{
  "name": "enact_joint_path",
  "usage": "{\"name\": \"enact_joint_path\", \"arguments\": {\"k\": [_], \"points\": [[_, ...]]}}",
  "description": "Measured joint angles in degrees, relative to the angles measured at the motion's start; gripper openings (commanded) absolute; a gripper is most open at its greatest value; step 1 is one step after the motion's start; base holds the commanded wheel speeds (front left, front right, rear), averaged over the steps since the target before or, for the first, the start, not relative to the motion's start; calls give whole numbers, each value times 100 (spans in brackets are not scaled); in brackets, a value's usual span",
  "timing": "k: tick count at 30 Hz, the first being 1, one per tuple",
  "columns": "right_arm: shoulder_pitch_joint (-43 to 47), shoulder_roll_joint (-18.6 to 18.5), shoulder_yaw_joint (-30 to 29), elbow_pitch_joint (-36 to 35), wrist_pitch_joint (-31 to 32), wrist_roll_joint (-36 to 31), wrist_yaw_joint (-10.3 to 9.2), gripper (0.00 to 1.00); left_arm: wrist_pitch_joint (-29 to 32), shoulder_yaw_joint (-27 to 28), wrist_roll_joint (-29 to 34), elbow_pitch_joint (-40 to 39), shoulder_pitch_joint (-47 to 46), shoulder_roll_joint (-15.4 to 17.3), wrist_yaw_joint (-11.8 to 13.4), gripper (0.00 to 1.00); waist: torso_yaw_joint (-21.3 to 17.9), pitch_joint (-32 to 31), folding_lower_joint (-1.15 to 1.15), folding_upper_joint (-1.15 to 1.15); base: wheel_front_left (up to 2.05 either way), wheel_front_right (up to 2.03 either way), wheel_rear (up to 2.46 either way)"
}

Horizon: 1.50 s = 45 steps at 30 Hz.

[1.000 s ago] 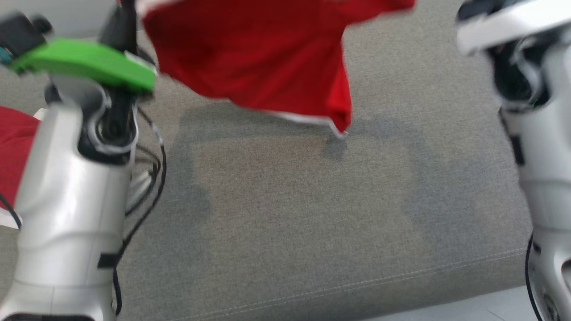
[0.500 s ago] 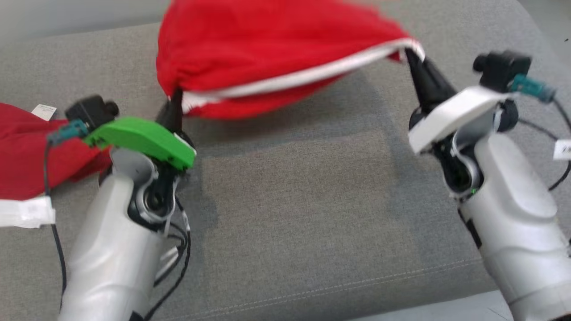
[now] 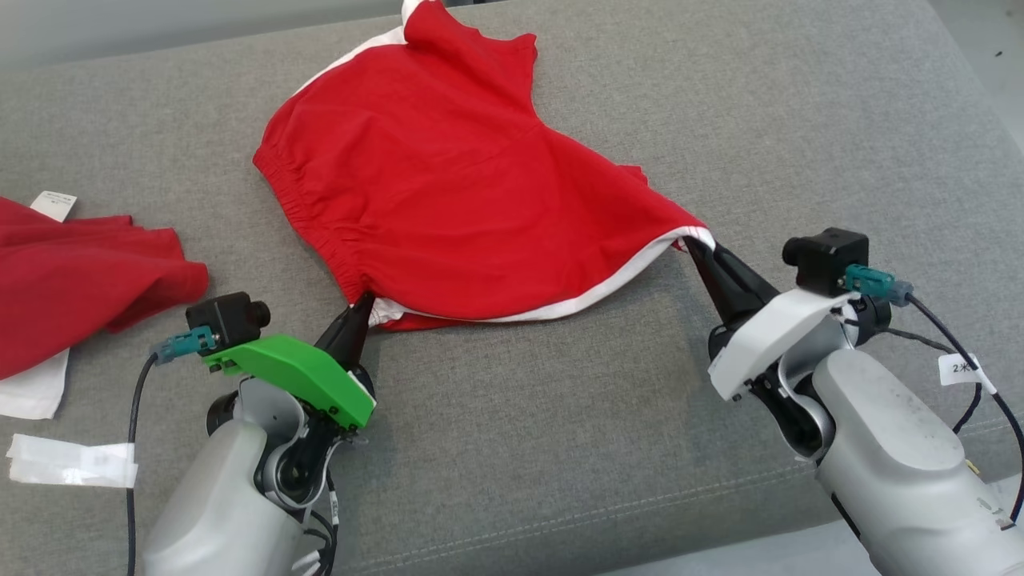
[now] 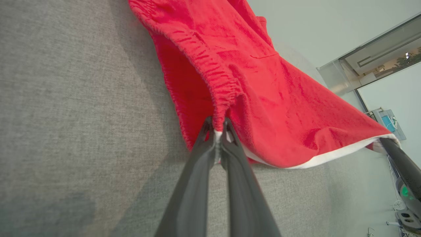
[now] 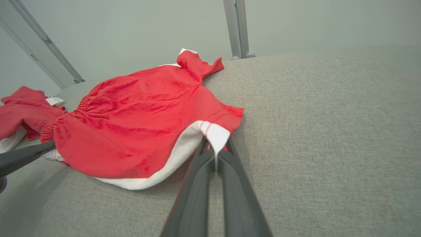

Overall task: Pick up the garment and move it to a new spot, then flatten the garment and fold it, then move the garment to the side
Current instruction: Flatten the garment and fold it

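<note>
The likeliest trouble is along the near edge of the garment (image 3: 448,184). Between the two grips the white-trimmed hem sags, and a strip of red cloth appears tucked beneath it. Laying it straight down would probably press that fold in rather than flatten it. Pulling the corners farther apart to clear the slack could slip the cloth free, since each pinch takes only a small corner. The far end is bunched and may wrinkle more if dragged.

The red garment lies mostly spread on the grey cushion (image 3: 560,416), toward the far middle, with its near edge seemingly raised a little. The left hand (image 3: 364,308), fingers pressed together, pinches the gathered waistband corner at near left. The right hand (image 3: 694,246) likewise pinches the white-trimmed corner at right. Both forearms reach in low from the near side, fingers angled toward the far side. A second red cloth (image 3: 72,272) lies apart at the left.
</note>
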Motion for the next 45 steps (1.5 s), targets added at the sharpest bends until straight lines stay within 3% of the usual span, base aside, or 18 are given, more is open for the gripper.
{"name": "enact_joint_path", "arguments": {"k": [3,20,31,43,44,45], "points": [[109,-127,253,-57,-56,-91,1,0,-116,67,-94,-135,165,41,-37,0,27,-83,0,0,0,0,0],[1032,-536,314,-339,-256,-14,1,0,-703,-86,-27,-821,1479,345,-129,0,169,-533,0,0,0,0,0],[1568,-561,388,-417,-276,91,5,0,-881,-97,-123,-1087,2189,358,-130,0,111,-617,0,0,0,0,0],[1568,-572,735,-213,-281,-35,7,0,-896,-310,53,-990,2253,409,-127,0,85,-597,0,0,0,0,0],[1568,-579,727,-180,-281,-59,7,5,-899,-307,69,-979,2259,424,-124,0,87,-595,0,0,0,0,0],[1568,-589,711,-155,-281,-102,7,23,-914,-302,74,-977,2267,438,-118,21,87,-593,0,0,0,0,0]]}}
